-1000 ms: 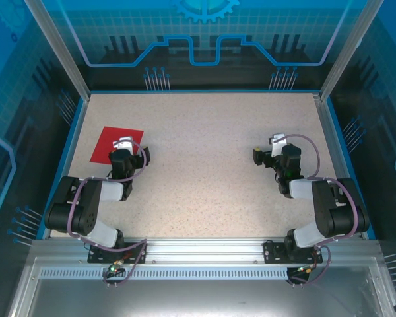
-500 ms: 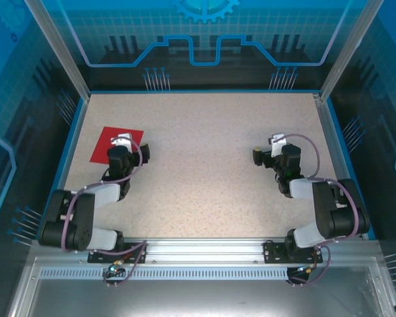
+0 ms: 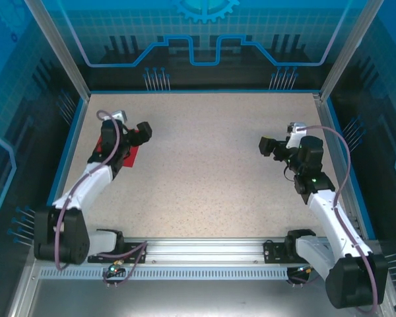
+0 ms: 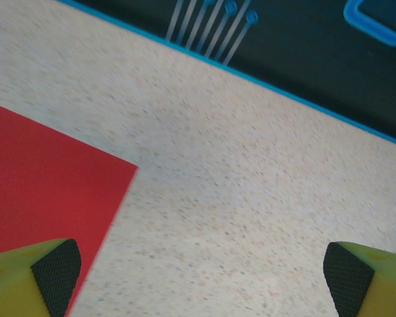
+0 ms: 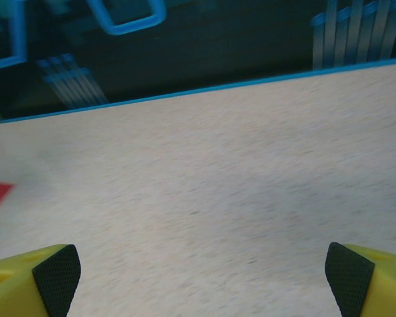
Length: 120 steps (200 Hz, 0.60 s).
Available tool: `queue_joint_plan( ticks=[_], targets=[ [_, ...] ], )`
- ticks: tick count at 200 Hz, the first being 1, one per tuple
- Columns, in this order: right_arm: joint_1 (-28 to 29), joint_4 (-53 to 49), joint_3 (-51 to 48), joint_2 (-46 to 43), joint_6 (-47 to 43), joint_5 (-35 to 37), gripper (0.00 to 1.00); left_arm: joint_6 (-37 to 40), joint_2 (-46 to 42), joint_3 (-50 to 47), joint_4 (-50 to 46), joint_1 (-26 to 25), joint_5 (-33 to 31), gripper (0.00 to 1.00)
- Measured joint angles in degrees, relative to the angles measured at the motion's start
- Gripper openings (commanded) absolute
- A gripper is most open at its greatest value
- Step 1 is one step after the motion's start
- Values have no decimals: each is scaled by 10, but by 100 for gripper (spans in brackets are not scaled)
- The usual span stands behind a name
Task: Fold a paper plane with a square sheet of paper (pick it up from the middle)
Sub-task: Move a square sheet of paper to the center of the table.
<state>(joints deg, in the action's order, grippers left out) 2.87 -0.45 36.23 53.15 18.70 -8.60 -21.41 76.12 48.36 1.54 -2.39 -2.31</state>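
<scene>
Table (image 4: 264, 185) at 9 o'clock: left gripper (image 4: 199, 274) hovering, jaws gaping to full width, gripping nothing; one pad (image 4: 55, 272) overlapping edge of square sheet of paper (image 4: 39, 185), contact impossible to tell; sheet lying flat, uncreased, partly under left wrist; right gripper (image 5: 201, 274) hanging over bare surface at 3 o'clock, jaws equally wide, holding nothing; red corner peeking at 9 o'clock of right wrist view.

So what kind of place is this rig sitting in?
Most likely a lab robot cell: a speckled tabletop walled in by blue circuit-patterned panels, with the left arm and right arm bolted to an aluminium rail at its near edge.
</scene>
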Motion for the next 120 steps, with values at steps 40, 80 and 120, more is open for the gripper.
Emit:
queue_joint_plan(
  ticks=[40, 80, 120],
  targets=[
    [25, -57, 9, 35, 33, -137, 99, -20, 111, 75, -83, 0, 32, 99],
    [99, -105, 46, 75, 26, -161, 99, -39, 184, 121, -134, 19, 31, 99],
    [120, -112, 57, 94, 23, -156, 99, -57, 249, 156, -170, 57, 30, 99]
  ],
)
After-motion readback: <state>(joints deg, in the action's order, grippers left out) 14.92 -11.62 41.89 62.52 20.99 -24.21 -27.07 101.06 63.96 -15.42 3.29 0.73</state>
